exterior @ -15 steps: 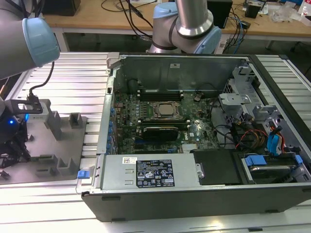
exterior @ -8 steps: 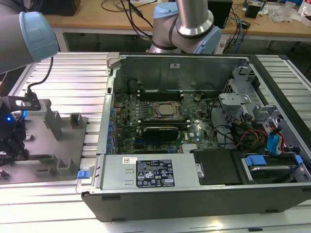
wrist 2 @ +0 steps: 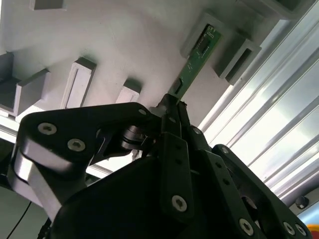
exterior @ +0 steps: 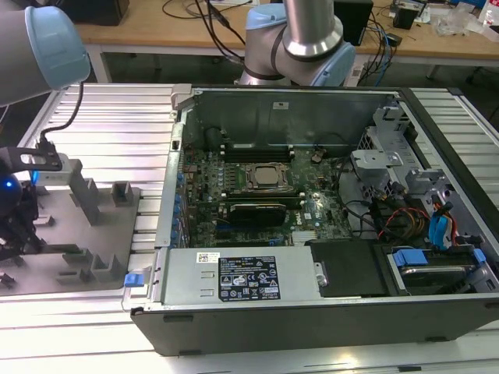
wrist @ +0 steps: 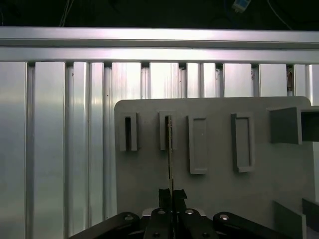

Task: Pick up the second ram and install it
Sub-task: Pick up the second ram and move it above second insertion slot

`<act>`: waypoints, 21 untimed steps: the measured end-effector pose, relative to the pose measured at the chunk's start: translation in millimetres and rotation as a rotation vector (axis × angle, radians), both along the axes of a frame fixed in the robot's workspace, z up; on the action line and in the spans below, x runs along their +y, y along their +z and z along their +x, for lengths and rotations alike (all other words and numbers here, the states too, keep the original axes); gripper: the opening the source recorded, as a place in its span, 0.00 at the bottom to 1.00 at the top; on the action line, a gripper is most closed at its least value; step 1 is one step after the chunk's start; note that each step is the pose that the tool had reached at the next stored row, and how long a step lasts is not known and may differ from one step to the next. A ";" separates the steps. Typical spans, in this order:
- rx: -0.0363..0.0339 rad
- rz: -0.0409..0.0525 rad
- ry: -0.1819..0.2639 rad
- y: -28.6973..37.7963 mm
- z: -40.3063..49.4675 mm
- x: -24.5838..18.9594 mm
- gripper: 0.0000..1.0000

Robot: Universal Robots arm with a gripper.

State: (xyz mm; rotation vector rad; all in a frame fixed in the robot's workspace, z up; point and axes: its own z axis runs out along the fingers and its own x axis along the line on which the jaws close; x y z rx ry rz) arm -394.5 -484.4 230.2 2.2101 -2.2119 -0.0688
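Second wrist view: gripper [wrist 2: 172, 105] pinched closed on the near end of the second ram [wrist 2: 195, 57], fingers [wrist 2: 175, 149] pressed flat against both faces. Here the stick shows its green face with small chips. It runs slantwise away from the fingertips, and its far end hangs above the recess of a moulded block [wrist 2: 234, 47] on the grey tray [wrist 2: 99, 35]. First wrist view: same stick edge-on, a thin dark strip [wrist: 170, 154] rising straight from the closed fingertips to the second of four raised blocks [wrist: 164, 130]. The ribbed aluminium table [wrist: 65, 139] lies beyond the tray's edge. Exterior view: arm [exterior: 54, 47] reaches to the exterior view's left, its dark wrist low over the tray [exterior: 86, 276], well apart from the open computer case [exterior: 312, 312]. Motherboard [exterior: 234, 183] lies exposed inside. The stick itself shows there as a thin dark strip
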 end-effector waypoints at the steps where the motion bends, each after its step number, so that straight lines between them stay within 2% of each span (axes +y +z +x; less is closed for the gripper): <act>1: 0.0000 0.0000 0.000 2.6 0.0 0.0 0.13; 5: -0.0001 0.0000 0.000 10.6 0.0 0.0 0.13; 8: 0.0000 -0.0001 0.000 19.1 0.0 0.0 0.13; 13: 0.0000 0.0000 0.000 26.5 0.0 0.0 0.13; 21: 0.0000 -0.0001 0.000 43.0 0.0 0.0 0.13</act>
